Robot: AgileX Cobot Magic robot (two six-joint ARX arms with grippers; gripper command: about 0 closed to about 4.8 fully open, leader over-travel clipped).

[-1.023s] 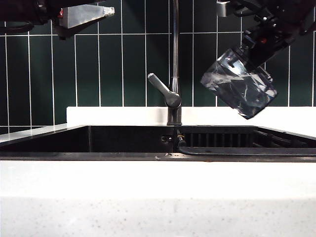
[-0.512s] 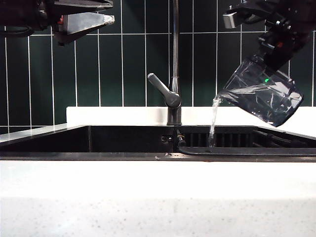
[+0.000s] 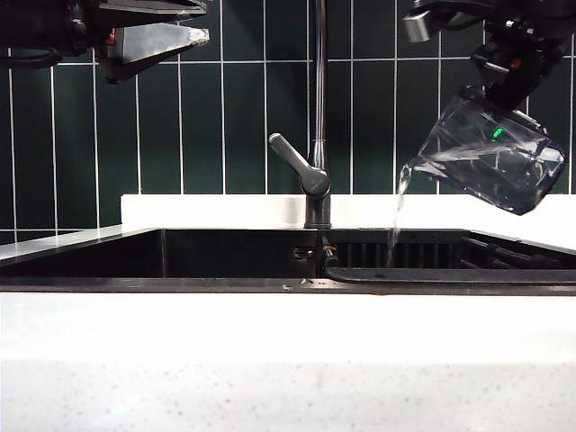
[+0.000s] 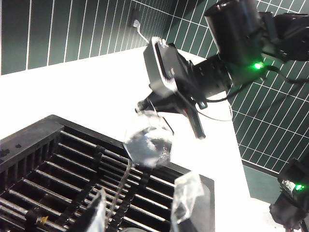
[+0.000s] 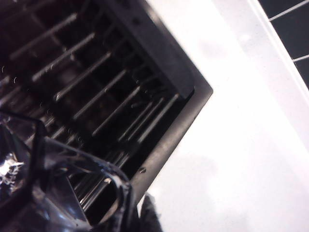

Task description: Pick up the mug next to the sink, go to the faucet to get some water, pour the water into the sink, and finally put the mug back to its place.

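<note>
**Exterior view: water running from the tilted mug**

We see the black sink (image 3: pixel 225 256) spanning the white countertop (image 3: pixel 288 360), the faucet (image 3: pixel 317 117) rising at its middle. Upper right, our right gripper (image 3: pixel 504 72) is clamped on the mug (image 3: pixel 490 157), tipped rim-down above the sink's right part, a thin stream of water (image 3: pixel 396 211) falling. Upper left, our left gripper (image 3: pixel 193 22) hangs with fingers spread, holding nothing.

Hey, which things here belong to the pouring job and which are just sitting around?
Part of the job:
- mug, tilted, water running out, held by the right tool
- sink, below the stream
- faucet, left of the mug

Just there:
- left tool, open, empty, high at the left
- countertop
- tiled wall
</note>
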